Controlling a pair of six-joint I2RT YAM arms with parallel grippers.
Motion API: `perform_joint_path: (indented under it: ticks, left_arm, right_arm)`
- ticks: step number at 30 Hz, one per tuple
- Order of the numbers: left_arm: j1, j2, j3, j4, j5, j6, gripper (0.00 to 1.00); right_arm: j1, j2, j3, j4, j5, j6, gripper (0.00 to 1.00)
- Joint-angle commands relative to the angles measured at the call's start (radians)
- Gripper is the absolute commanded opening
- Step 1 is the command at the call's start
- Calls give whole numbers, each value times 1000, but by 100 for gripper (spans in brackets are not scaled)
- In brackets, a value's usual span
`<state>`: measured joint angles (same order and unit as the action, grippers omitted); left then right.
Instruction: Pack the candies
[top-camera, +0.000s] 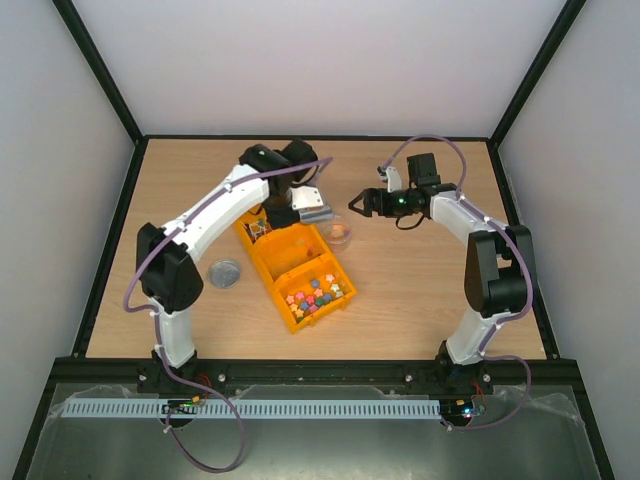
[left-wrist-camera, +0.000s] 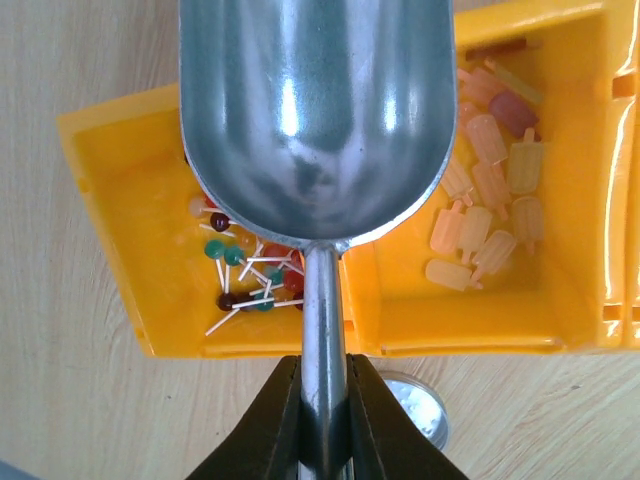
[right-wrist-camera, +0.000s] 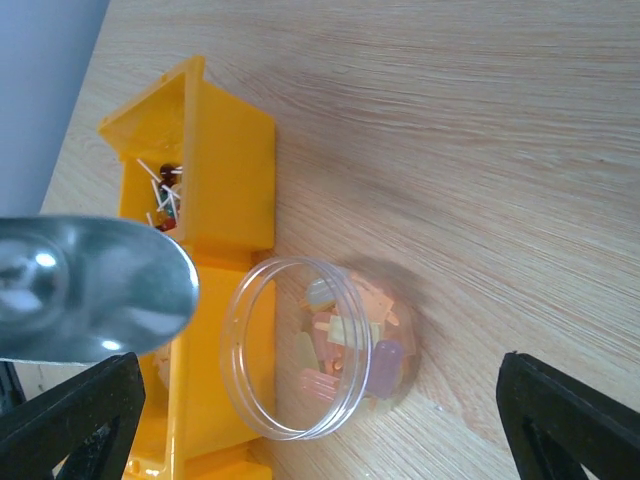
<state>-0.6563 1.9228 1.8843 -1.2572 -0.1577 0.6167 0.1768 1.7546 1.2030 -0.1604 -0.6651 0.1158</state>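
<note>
My left gripper is shut on the handle of a metal scoop. The scoop's bowl is empty and hangs over the yellow bin. Below it lie lollipop candies in one compartment and pale popsicle-shaped candies in the one beside it. A clear round jar stands on the table against the bin, holding several popsicle candies. My right gripper is open, its fingers wide on either side of the jar and not touching it. From above, the scoop, the jar and the right gripper sit close together.
The yellow bin lies diagonally mid-table, with coloured star candies in its near compartment. A round lid lies on the table left of the bin, under the left arm. Black frame posts and walls border the table.
</note>
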Motion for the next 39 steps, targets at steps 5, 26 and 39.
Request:
perform_joint_path:
  ticks: [5, 26, 39]
  left_arm:
    - [74, -169, -90, 33, 152, -99, 2]
    - [372, -265, -344, -39, -27, 131, 2]
    - [389, -75, -255, -40, -74, 221, 2]
  right_arm:
    - [0, -35, -23, -58, -94, -7, 95]
    - [153, -15, 35, -91, -39, -39, 89]
    - [203, -10, 23, -97, -10, -46, 86]
